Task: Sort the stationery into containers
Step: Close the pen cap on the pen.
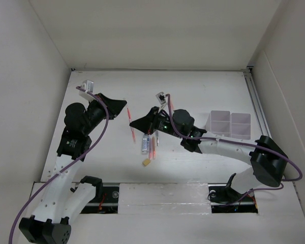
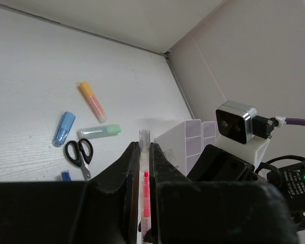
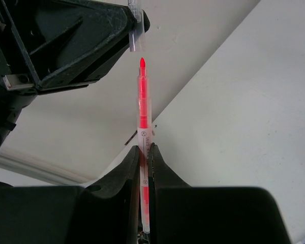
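A red pen (image 3: 142,109), tip bare, is pinched in the right gripper (image 3: 144,151), its jaws closed tight on the clear barrel. The barrel's print is too small to read. The tip points at a clear cap (image 2: 144,135), just apart from it, clamped in the closed left gripper (image 2: 141,150). Both hang above the table (image 1: 203,91), well left of the bins (image 1: 230,123). An orange marker (image 2: 91,100), green marker (image 2: 99,131), blue marker (image 2: 64,128) and scissors (image 2: 80,152) lie on the table.

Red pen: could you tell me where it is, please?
In the right wrist view, the red pen sits in the right gripper, tip pointing at the clear cap held by the left gripper.
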Tool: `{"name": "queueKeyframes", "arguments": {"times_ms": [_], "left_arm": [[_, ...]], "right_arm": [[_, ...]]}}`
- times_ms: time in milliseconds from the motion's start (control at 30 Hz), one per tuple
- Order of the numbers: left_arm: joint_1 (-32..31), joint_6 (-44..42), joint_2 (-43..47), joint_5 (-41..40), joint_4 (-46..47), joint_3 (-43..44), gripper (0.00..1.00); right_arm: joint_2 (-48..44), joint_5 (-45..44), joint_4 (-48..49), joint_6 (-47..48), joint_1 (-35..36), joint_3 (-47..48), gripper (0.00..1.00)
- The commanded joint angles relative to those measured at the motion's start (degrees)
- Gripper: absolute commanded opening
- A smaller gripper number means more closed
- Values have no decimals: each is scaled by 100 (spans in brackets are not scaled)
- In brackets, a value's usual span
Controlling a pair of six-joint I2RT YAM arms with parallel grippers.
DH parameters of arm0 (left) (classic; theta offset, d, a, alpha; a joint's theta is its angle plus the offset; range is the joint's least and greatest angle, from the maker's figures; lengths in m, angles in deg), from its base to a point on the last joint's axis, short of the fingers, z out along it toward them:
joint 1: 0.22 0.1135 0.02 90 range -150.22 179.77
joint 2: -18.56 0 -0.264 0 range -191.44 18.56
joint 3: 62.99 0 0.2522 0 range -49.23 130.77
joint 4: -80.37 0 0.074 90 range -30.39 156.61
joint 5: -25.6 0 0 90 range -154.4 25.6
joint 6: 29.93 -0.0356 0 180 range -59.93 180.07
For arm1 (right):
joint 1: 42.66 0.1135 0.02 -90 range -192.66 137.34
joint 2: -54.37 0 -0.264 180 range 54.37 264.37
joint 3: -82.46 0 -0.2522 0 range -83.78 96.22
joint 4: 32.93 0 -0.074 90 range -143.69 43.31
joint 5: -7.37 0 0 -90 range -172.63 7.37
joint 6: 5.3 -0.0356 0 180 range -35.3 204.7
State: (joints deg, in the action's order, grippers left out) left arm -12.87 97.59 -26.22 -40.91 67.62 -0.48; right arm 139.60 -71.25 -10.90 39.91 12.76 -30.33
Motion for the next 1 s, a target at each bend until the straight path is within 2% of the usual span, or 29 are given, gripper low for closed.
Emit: {"name": "queueKeyframes", "arguments": {"times_ms": [0,500,967], "left_arm": [[8,10,109,68,215,3,0],[8,10,109,235,320,-50,0],[8,63,56,-195,215,3,0]], "right_arm": [[37,23,147,85,-40,297,0],[90,75,147,85,-93,403,0],[90,128,147,85,30,350,0]]}}
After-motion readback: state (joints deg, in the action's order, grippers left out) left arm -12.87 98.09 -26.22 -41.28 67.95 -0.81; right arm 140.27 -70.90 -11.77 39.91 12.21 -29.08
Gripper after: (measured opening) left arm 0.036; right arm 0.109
